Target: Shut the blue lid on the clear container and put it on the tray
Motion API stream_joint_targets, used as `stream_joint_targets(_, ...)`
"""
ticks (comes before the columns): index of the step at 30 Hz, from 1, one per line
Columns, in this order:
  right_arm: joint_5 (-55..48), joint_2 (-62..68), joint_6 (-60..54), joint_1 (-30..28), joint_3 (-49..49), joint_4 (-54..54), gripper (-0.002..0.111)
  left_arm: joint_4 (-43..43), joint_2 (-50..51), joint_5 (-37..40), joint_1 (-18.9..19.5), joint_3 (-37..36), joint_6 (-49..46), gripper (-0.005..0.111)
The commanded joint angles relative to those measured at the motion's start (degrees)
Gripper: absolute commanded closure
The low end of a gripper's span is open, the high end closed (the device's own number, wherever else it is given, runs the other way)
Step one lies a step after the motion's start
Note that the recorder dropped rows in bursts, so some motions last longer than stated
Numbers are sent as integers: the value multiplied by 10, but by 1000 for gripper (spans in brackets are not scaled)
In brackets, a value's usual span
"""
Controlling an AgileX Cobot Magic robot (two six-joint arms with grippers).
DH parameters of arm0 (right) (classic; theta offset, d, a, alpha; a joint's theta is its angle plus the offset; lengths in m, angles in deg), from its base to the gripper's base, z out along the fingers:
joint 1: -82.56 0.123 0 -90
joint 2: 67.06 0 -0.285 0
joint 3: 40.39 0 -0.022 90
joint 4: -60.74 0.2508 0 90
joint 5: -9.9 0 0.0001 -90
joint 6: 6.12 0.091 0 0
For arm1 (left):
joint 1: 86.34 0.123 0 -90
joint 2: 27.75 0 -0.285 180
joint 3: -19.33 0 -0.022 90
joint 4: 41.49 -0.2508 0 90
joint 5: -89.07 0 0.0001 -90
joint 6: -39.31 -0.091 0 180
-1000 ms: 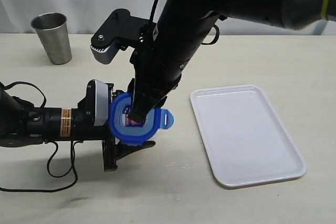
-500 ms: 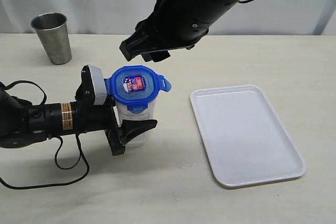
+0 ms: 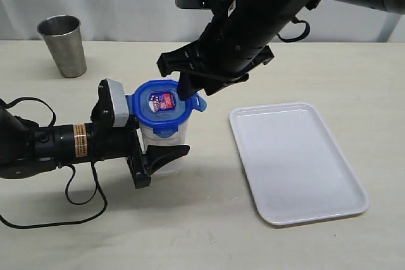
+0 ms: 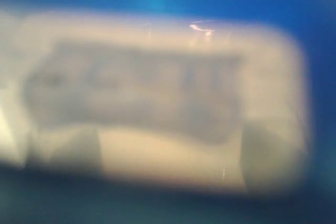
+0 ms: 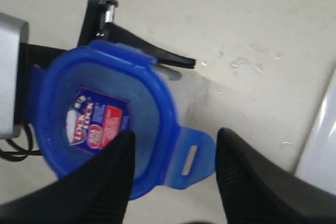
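— So, what is everything made of?
— Lid point(image 3: 163, 107): translucent blue plastic, a rounded octagon, with a small red, white and blue sticker point(image 5: 97, 124) on top. It sits on the mouth of the container point(image 3: 180, 136), a tall clear plastic tumbler. That stands upright on the beige table point(image 3: 209, 232), as far as I can see, left of the tray point(image 3: 297, 162) and apart from it. Tray: flat white plastic, rectangular, with rounded corners and a low raised rim.
— And the cup?
— Cup point(image 3: 62, 45): dull grey steel, tapered, upright at the far left, well apart from the rest.
— Counts?
— One lid, one container, one tray, one cup, two arms. Of the lid's flaps I can count two for sure: a slotted flap point(image 5: 189, 158) sticking out flat toward the tray, and one at the front hanging down.
— The claws?
— Left claw point(image 3: 166, 156) lies low along the table, its black jaws closed on the container's body, one in front and one behind. Right claw point(image 3: 193, 90) hangs over the lid, about half open, gripping nothing. Its two black ribbed fingers point(image 5: 113, 182) straddle the slotted side, one above the lid's top, the other out beyond the flap. Whether either touches the lid I cannot tell.
— The left wrist view?
— Only a blur of blue and pale beige, too close to make out.
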Motion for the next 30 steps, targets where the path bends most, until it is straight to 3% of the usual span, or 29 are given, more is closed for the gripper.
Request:
stream_joint_targets(1, -11, -1, -28, -3, 3, 51, 62, 4, -4, -15, -4, -2, 6, 107)
stream_joint_targets(12, 35, 16, -51, -3, 69, 79, 63, 0, -4, -16, -4, -2, 6, 107)
stream_joint_targets(21, 50, 29, -128, -3, 70, 179, 81, -2, -4, -20, -4, -2, 6, 107)
stream_joint_targets(26, 36, 71, -153, -3, 70, 212, 76, -10, -4, -20, -4, -2, 6, 107)
stream_joint_targets(30, 35, 98, -242, -3, 70, 323, 66, -10, -4, -20, -4, -2, 6, 107)
